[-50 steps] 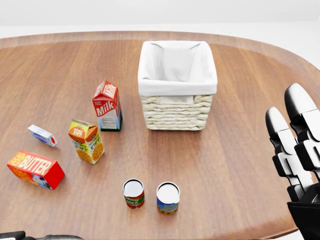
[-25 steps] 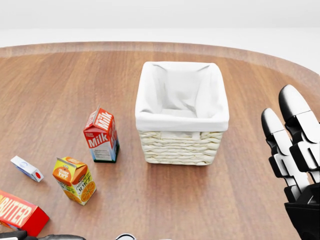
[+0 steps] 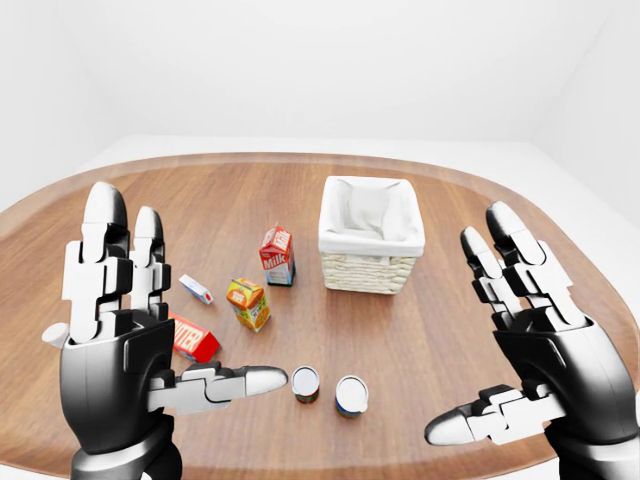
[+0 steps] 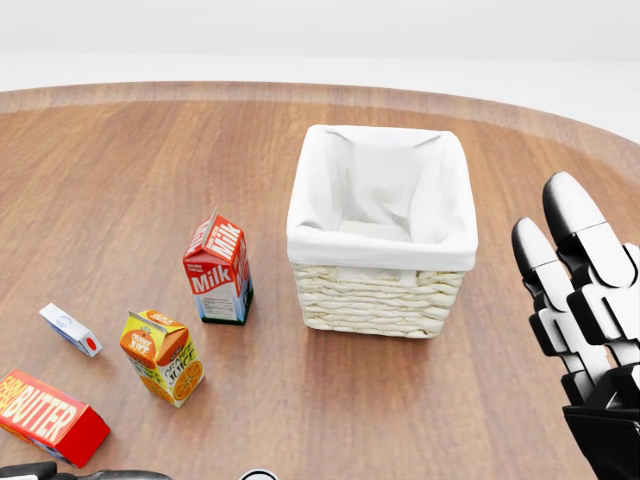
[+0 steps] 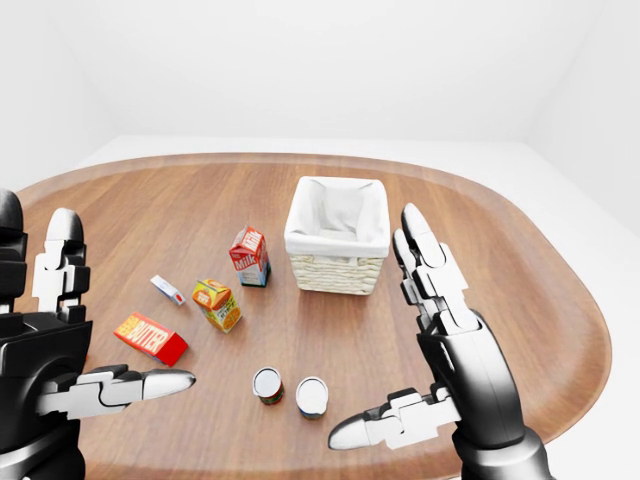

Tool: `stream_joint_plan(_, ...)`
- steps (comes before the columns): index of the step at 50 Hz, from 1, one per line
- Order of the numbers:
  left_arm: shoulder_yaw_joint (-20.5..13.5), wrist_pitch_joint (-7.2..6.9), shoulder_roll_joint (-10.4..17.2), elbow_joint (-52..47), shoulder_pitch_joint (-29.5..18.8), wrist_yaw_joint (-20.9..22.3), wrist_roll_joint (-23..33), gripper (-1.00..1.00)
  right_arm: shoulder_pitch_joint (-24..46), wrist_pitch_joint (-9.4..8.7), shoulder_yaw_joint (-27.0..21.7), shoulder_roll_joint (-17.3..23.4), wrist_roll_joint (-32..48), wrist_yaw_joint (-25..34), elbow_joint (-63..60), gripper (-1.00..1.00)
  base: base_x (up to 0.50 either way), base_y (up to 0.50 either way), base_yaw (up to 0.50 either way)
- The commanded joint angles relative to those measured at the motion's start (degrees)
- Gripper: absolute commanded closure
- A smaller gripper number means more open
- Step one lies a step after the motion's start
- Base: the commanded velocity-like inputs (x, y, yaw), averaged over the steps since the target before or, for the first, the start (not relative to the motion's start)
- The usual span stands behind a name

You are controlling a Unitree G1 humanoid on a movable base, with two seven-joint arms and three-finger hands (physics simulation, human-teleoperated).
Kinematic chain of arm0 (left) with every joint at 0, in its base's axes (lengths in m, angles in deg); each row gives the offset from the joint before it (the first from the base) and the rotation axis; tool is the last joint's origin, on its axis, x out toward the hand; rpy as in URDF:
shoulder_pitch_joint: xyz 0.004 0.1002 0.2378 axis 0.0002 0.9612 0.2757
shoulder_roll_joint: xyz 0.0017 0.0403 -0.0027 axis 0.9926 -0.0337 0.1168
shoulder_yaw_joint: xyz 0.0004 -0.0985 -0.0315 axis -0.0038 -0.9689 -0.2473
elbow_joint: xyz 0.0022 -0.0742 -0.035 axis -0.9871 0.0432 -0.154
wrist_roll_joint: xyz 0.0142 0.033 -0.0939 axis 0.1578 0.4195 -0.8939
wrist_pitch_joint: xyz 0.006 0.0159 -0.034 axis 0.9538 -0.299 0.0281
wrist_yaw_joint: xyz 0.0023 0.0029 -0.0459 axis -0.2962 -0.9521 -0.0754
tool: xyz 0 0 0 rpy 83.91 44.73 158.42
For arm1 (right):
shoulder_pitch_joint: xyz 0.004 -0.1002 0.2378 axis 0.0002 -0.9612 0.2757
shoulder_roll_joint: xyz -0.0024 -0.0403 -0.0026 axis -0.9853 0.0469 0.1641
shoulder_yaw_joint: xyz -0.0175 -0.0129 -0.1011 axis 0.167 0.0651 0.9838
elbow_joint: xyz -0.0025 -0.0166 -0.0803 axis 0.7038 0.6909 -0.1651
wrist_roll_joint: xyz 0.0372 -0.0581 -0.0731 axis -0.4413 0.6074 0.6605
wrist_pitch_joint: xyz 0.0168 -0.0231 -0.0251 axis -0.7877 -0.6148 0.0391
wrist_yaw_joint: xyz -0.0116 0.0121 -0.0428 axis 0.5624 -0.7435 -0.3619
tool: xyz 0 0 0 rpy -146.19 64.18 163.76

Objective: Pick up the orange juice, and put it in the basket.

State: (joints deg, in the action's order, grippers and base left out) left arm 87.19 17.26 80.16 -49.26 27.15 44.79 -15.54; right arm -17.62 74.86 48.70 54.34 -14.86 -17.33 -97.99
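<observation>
Orange juice (image 4: 162,355) stands as a small carton on the wooden surface (image 4: 120,170), toward the lower left of the head view and leaning a little. Just above and to its right in that view stands the milk carton (image 4: 218,268), upright and close to the basket's left wall without touching it. The basket (image 4: 383,290) is woven, lined with white cloth, and sits near the middle of the surface with nothing visible inside. A small white box (image 4: 70,329) lies to the left of the juice, and the red butter box (image 4: 52,417) lies flat below that, near the lower left corner of the head view. Two cans, one red-labelled (image 3: 305,384) and one blue-labelled (image 3: 351,395), stand side by side at the bottom of the left-eye view, apart from the cartons.

The left robot hand (image 3: 150,330) is raised at the left of the left-eye view, fingers (image 3: 105,260) straight up and thumb out sideways, spread wide and holding nothing. The right robot hand (image 3: 510,340) is held up likewise at the right, fingers splayed, empty, well apart from the juice and to the right of the basket.
</observation>
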Motion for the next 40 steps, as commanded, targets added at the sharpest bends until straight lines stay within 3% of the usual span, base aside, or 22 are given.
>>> stream_joint_plan(1,0.1,0.00,-0.2,0.0,-0.1,0.3,0.2,-1.00,-0.1,0.00,-0.2,0.2,-0.1,0.0,0.0,-1.00,0.50,-0.01,0.00)
stream_joint_plan(9,0.2,0.00,-0.4,0.0,-0.2,0.4,0.4,-1.00,-0.3,0.00,-0.2,0.4,0.0,0.0,0.0,-1.00,0.44,-0.02,0.00)
stream_joint_plan(20,0.7,0.00,-1.4,0.0,-0.4,1.3,1.5,-1.00,-0.1,0.00,0.0,0.0,-0.1,0.0,0.0,-1.00,0.04,-0.50,0.00)
stream_joint_plan(40,0.6,0.00,-2.1,0.0,-0.5,2.1,1.9,-1.00,-0.9,0.00,-1.0,0.2,-0.1,0.0,0.0,-1.00,0.00,0.00,0.00)
